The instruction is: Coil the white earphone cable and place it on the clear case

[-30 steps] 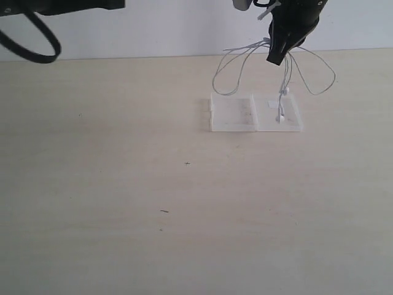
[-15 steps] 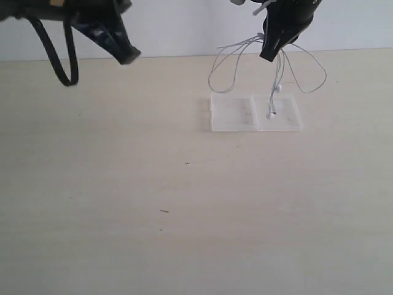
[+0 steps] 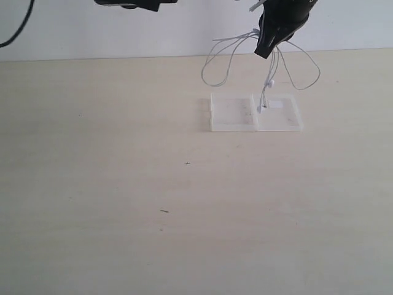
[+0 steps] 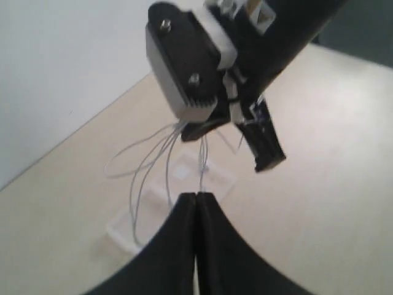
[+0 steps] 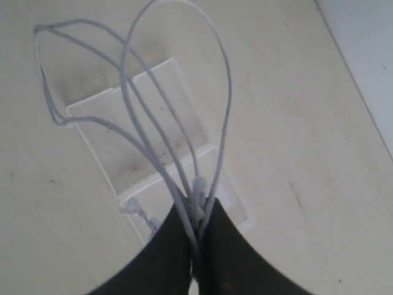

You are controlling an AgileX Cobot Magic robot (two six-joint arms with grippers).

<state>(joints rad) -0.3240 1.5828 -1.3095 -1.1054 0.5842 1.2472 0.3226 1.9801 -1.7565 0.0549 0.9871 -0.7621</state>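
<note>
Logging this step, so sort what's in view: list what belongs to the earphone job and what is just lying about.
Job: thin white earphone cable, hanging from the shut black right gripper; flat clear plastic case; black left gripper, shut and empty.
Lying about: small dark specks on the pale wooden table.

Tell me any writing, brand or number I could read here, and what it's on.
No text can be read.
The small white label on the clear case is too small and blurred to show any writing.
Nothing legible shows on the white earphone cable or the table.
</note>
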